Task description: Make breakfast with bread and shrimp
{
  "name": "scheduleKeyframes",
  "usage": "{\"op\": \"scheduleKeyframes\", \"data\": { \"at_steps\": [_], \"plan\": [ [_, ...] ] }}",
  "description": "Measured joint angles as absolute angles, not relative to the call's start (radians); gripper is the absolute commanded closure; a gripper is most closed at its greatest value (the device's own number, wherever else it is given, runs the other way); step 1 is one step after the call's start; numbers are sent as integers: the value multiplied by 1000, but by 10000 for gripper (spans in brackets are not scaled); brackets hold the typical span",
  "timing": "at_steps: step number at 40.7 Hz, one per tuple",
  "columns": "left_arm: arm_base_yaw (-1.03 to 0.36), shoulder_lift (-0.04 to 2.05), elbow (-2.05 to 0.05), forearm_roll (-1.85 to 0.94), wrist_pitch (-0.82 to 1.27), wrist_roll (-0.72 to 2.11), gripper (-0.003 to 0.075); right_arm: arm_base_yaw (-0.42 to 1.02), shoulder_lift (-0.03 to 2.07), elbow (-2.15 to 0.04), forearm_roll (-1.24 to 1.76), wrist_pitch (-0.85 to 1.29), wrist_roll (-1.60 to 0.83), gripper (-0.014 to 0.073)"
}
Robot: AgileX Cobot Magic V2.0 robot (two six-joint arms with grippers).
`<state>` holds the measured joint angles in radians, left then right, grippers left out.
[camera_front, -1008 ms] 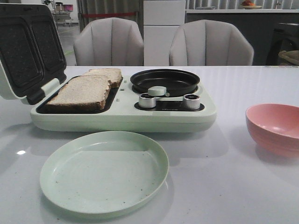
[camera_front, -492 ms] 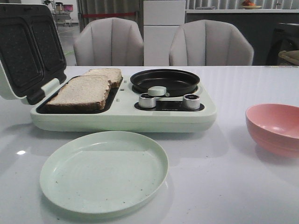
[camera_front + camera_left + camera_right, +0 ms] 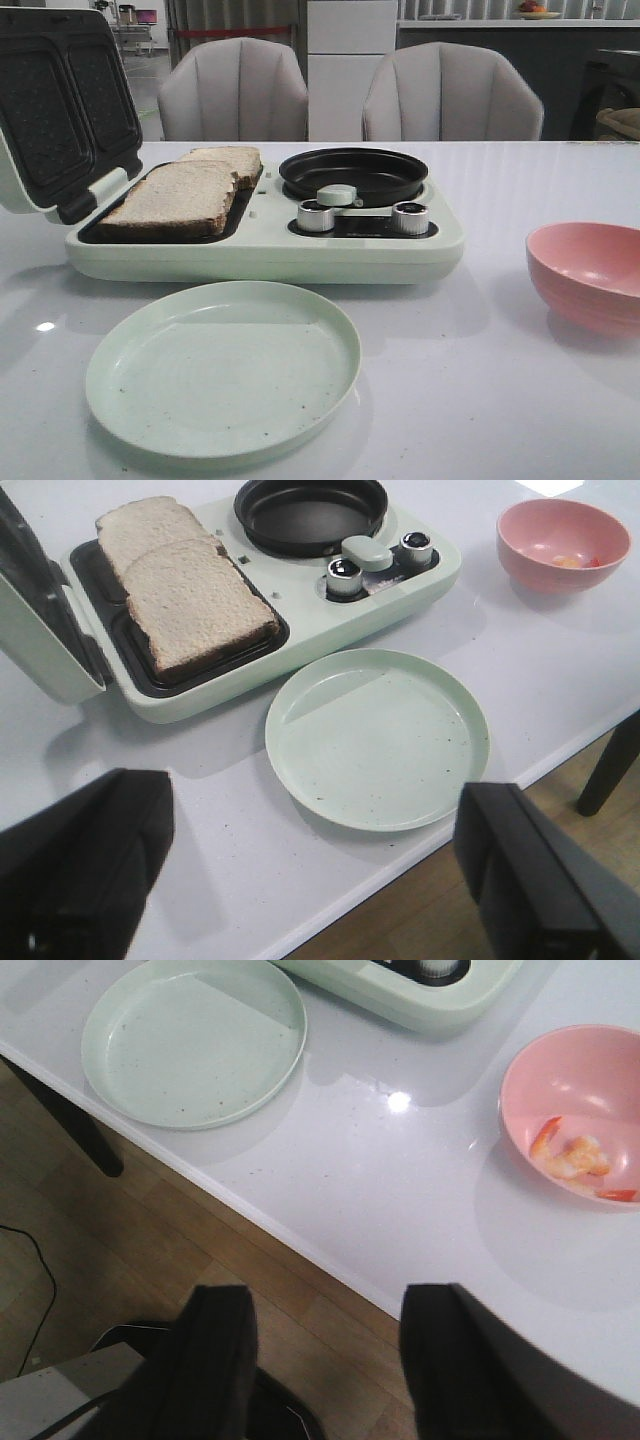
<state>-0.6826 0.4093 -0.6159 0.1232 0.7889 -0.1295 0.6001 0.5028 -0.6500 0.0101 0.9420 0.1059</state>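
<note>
Two grey chairs (image 3: 238, 90) stand behind a glossy white table (image 3: 500, 400), with a white cabinet (image 3: 352, 60) and a dim room beyond them. Wood flooring shows below the table edge in both wrist views.

On the table sits a pale green breakfast maker (image 3: 265, 245) with its lid (image 3: 55, 110) raised at the left. Two slices of bread (image 3: 185, 195) lie overlapping on its dark grill plate. A round black pan (image 3: 353, 173) sits on its right half, with two silver knobs (image 3: 315, 216) in front of the pan. An empty pale green plate (image 3: 225, 368) rests just in front of the maker. A pink bowl (image 3: 590, 275) stands well apart on the right. The shrimp (image 3: 575, 1158) lie inside the bowl, pale orange with red bits.

The left gripper (image 3: 310, 870) hangs over the near table edge, jaws wide apart and holding nothing. The right gripper (image 3: 325, 1360) hangs beyond the table edge above the floor, jaws also apart and empty.

Nothing differs from the earlier front views; every item sits in the same place.
</note>
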Motion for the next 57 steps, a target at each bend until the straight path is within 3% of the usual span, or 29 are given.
{"op": "scheduleKeyframes", "data": {
  "at_steps": [21,28,34,45,52,57],
  "plan": [
    [-683,409,-616,117,598,-129,106,600,503,-650,10,947,106,153],
    [-683,486,-657,155,660,-129,118,600,503,-650,10,948,106,153],
    [-683,644,-708,176,825,-129,211,600,503,-650,10,948,106,153],
    [-651,964,-781,203,949,-131,469,600,503,-650,10,948,108,153],
    [-486,1091,-849,174,932,-133,619,600,503,-650,10,948,108,153],
    [-306,1137,-903,137,914,-113,619,600,503,-650,10,948,108,153]
  ]
}}
